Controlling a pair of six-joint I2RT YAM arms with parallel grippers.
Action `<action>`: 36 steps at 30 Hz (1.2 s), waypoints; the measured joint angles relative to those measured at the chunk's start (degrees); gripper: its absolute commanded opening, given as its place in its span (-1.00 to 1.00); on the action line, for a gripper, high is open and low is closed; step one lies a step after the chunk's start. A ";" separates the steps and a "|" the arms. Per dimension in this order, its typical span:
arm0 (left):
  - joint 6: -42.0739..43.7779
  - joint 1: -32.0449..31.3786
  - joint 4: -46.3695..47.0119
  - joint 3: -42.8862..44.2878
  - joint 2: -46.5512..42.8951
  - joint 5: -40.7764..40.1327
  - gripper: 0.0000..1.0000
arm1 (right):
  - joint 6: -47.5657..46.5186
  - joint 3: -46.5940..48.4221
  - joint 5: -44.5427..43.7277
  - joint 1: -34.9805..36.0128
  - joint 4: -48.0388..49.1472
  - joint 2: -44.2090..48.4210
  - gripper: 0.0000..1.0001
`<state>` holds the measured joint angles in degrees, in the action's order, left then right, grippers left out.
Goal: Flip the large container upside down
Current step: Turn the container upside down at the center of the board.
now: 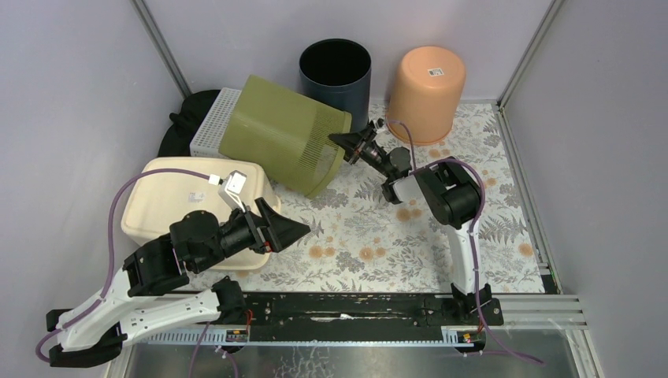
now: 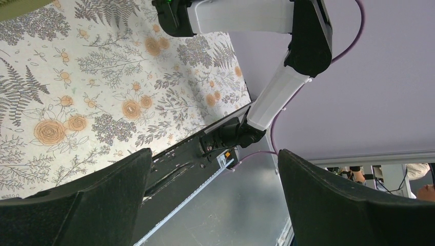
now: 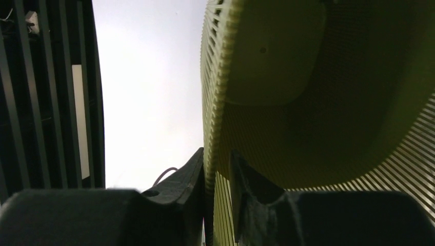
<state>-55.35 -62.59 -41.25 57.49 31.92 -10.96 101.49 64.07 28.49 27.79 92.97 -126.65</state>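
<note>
Counter (image 1: 370, 236) space left of the green bin (image 1: 276, 130) is taken by a cream tub (image 1: 169, 197). The left claw (image 1: 285, 227) hovers over the tub's near corner with its fingers spread as wide as they go and nothing between them; its own camera looks out at the flowered cloth and the other arm. A white basket (image 1: 211, 122) sits just behind the green bin on its left, apparently touching it. The green bin itself, the large container to be turned over, lies tipped well off upright. Its long axis slants from the closed base on the far left down to the slatted mouth on the near right, and its left side leans over the cream tub. At the right-hand rim of the green bin is the right claw (image 1: 346, 142), one finger inside the mouth and one outside, with the rim wall running between them. The fingers are nearly together, but I cannot tell whether they are pinching the wall or standing just clear of it. The right arm is therefore plainly the nearer one, and my guess is that finishing the flip depends on carrying that rim over toward the left. Behind the green bin to its right stands a navy bin (image 1: 346, 94), and farther right an orange bucket (image 1: 425, 90), upside down.
</note>
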 measured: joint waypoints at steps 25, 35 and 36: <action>-0.02 -0.02 0.02 -0.57 -0.11 0.02 1.00 | -4.37 -16.96 0.20 -5.20 0.59 7.08 -0.07; -0.04 0.00 0.02 -0.76 -0.11 0.04 1.00 | -6.14 -22.67 1.31 -7.23 0.57 8.22 0.19; -0.04 0.00 0.02 -0.76 -0.09 0.04 1.00 | -6.36 -23.23 1.53 -7.45 0.57 8.28 0.26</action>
<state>-55.40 -62.59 -41.23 56.73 31.83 -10.92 95.13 40.84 30.02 20.34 93.54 -118.37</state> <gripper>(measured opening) 0.997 0.585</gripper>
